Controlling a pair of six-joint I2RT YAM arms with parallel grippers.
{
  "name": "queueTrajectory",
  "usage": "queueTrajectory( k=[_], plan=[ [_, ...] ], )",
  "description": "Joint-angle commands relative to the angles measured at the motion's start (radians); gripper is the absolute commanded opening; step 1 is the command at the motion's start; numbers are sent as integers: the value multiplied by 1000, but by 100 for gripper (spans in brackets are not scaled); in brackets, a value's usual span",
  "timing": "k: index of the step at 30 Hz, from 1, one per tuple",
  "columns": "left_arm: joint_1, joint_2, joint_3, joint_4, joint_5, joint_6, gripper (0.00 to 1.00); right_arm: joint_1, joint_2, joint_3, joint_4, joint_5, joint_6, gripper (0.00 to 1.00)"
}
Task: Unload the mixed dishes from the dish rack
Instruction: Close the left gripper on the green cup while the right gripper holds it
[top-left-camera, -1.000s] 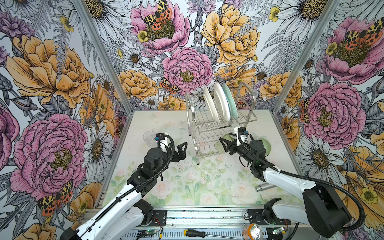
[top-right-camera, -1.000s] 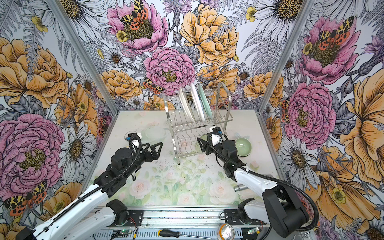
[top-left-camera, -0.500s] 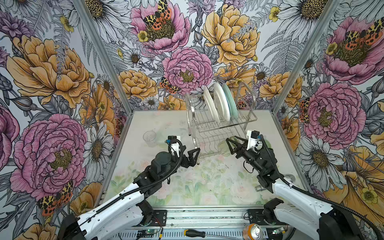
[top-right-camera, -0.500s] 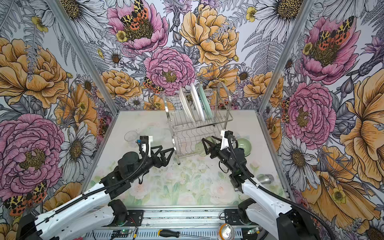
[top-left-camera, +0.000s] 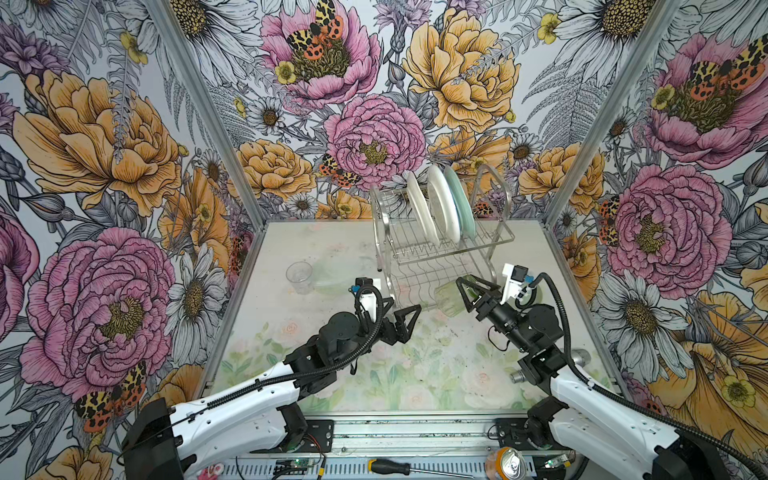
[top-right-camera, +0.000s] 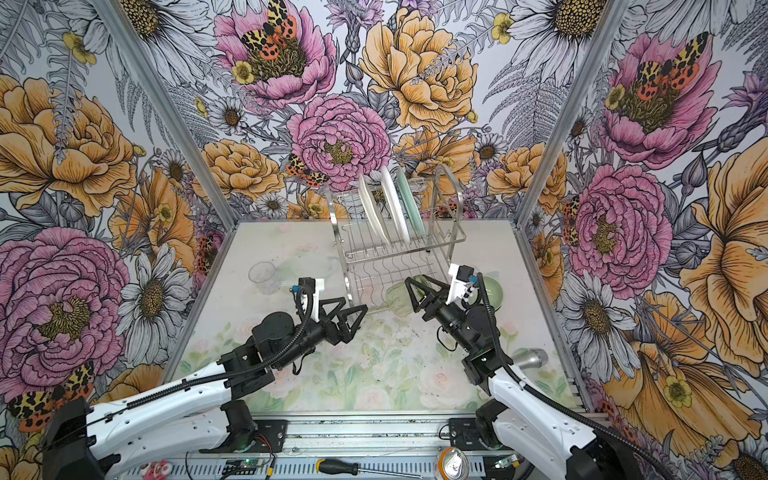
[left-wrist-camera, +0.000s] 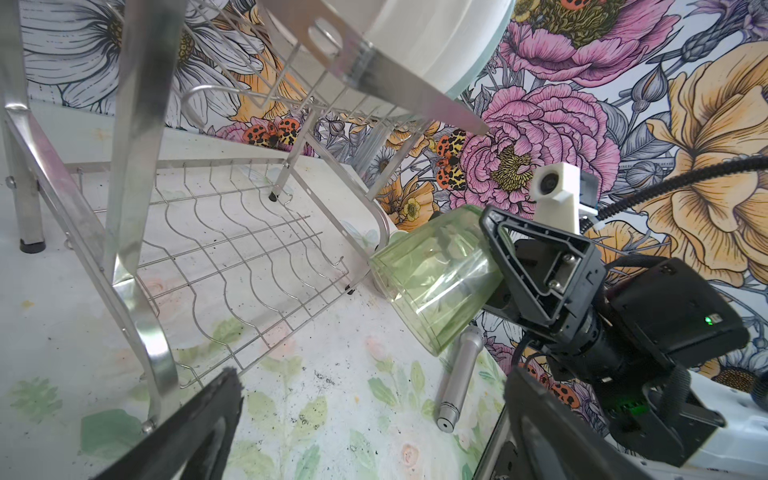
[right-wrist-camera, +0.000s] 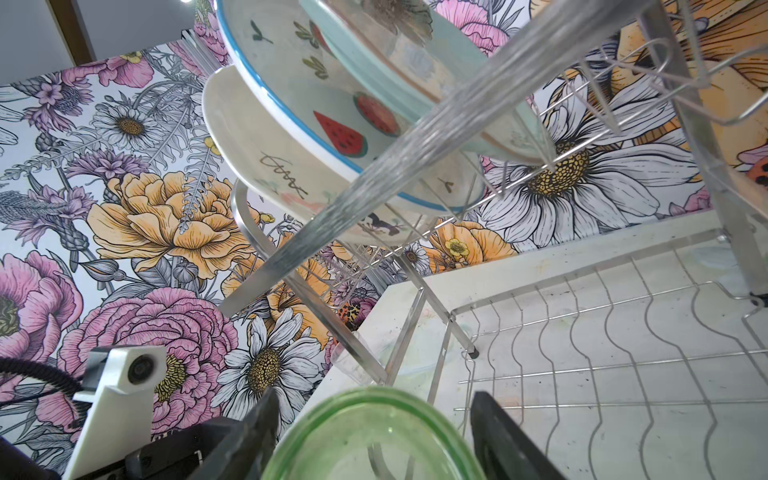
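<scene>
The dish rack (top-left-camera: 444, 249) (top-right-camera: 395, 253) stands at the back of the table with three plates upright in its upper shelf: cream (top-left-camera: 419, 212), white fruit-print (top-left-camera: 441, 208) (right-wrist-camera: 332, 108) and mint green (top-left-camera: 460, 203). Its lower shelf (left-wrist-camera: 232, 249) is bare. My right gripper (top-left-camera: 467, 291) (top-right-camera: 417, 297) (right-wrist-camera: 376, 401) is shut on the green tumbler (top-left-camera: 449, 299) (top-right-camera: 397, 299) (left-wrist-camera: 432, 274) (right-wrist-camera: 374, 440). It holds the tumbler tilted, just off the rack's near right corner. My left gripper (top-left-camera: 401, 320) (top-right-camera: 353, 320) (left-wrist-camera: 365, 436) hangs open and empty by the rack's near left leg.
A clear glass (top-left-camera: 299, 276) (top-right-camera: 262, 277) stands on the table left of the rack. A pale green bowl (top-right-camera: 494, 291) sits behind my right wrist. A grey metal cylinder (top-right-camera: 530, 357) (left-wrist-camera: 461, 374) lies at the near right. Flowered walls close three sides.
My right gripper has drawn the green tumbler up out of the lower shelf. My left gripper has moved right and nearer, still open, up to the rack's front left leg.
</scene>
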Motion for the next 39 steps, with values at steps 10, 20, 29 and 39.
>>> queueTrajectory(
  k=[10,20,29,39],
  plan=[
    [-7,78,10,179,78,-100,92,42,28,13,153,3,70,53],
    [-8,159,27,295,166,-119,83,62,74,25,220,-8,101,53],
    [-10,212,41,363,214,-131,74,80,101,38,240,-15,108,53],
    [-10,267,45,477,256,-160,65,100,147,56,287,-32,132,53]
  ],
)
